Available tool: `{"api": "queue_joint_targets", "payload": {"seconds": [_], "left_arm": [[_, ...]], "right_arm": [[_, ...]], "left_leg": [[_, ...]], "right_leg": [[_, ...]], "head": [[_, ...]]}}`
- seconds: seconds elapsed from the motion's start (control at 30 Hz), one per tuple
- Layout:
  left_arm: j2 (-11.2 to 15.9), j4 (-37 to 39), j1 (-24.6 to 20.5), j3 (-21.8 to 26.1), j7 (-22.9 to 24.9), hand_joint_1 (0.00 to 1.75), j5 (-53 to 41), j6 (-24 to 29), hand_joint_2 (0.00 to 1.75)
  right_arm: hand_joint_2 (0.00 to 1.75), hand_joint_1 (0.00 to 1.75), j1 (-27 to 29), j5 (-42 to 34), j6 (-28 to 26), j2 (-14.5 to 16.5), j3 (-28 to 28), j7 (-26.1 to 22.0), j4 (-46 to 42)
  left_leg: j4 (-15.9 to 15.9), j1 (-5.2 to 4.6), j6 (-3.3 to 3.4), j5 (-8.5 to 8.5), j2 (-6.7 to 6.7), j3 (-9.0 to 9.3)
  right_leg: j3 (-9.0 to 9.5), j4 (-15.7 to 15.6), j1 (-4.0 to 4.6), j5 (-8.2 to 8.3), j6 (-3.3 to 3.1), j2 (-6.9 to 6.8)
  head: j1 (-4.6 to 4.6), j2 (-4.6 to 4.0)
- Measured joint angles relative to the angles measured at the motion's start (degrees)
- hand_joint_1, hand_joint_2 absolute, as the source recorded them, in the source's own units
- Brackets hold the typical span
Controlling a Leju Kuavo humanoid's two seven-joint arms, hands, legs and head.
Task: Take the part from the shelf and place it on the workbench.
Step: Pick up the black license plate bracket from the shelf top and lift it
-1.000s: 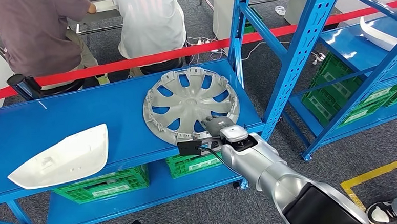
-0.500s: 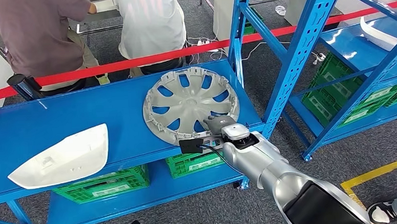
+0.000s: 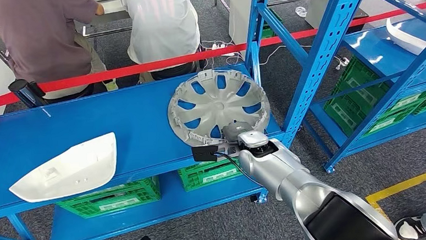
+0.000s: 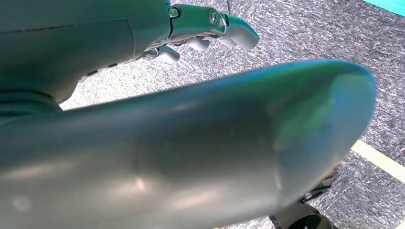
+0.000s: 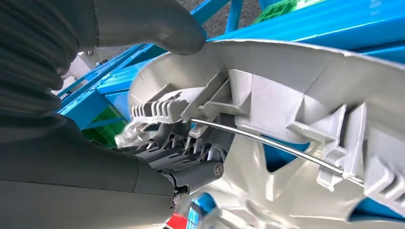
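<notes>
The part is a grey wheel cover [image 3: 218, 100] at the right end of the blue shelf [image 3: 90, 121]. Its near edge is raised, so it is tilted off the shelf surface. My right hand [image 3: 238, 134] grips the near rim. In the right wrist view the thumb [image 5: 148, 24] lies over the rim of the wheel cover [image 5: 286, 90] and the dark fingers [image 5: 181, 157] curl under it by the clips and wire ring. My left hand [image 4: 143, 38] hangs over grey carpet, fingers apart, holding nothing.
A white curved panel [image 3: 67, 169] lies at the shelf's left end. Green crates [image 3: 113, 196] sit on the lower level. A blue upright post [image 3: 318, 59] stands just right of the wheel cover, with another rack [image 3: 383, 56] beyond it. Two people [image 3: 41, 35] sit behind a red tape [image 3: 142, 66].
The wheel cover has come up from lying flat: its near edge is lifted and it has shifted right and away, held by my right hand.
</notes>
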Motion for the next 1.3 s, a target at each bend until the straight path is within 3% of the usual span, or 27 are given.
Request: {"api": "queue_joint_targets", "payload": {"seconds": [0.33,0.53,0.93,1.3], "left_arm": [[0.00,0.00,0.01,0.18,0.07,0.00,-0.22,0.02,0.00],[0.01,0.00,0.13,0.54,0.02,0.00,-0.40,0.02,0.00],[0.02,0.00,0.70,1.84,-1.21,0.00,-0.51,0.22,0.00],[-0.03,0.00,0.70,2.56,-1.23,0.00,-1.28,0.33,0.00]], "right_arm": [[1.75,1.75,0.01,-0.62,-0.53,-0.01,-0.95,-0.41,0.13],[1.75,1.75,0.05,-2.67,-3.99,-0.02,-2.52,-3.83,-1.11],[1.75,1.75,0.14,-5.55,-2.95,-0.46,-3.61,-5.33,-21.78],[1.75,1.75,1.51,-5.03,-5.13,-1.02,-3.56,-5.73,-25.74]], "left_leg": [[0.00,0.00,-0.01,0.00,0.00,0.00],[0.00,0.00,-0.02,0.01,0.01,-0.03],[-0.09,0.00,-0.04,0.00,0.01,-0.16],[-0.09,0.00,-0.04,0.01,-0.01,-0.16]], "right_leg": [[0.00,0.01,0.00,0.00,-0.01,0.00],[-0.02,0.04,0.01,0.03,-0.02,0.02],[-0.22,0.09,0.01,-0.06,-0.13,0.01],[-0.22,0.09,0.01,-0.05,-0.14,0.02]], "head": [[0.00,0.00],[0.00,0.00],[0.00,0.00],[0.00,0.00]]}}
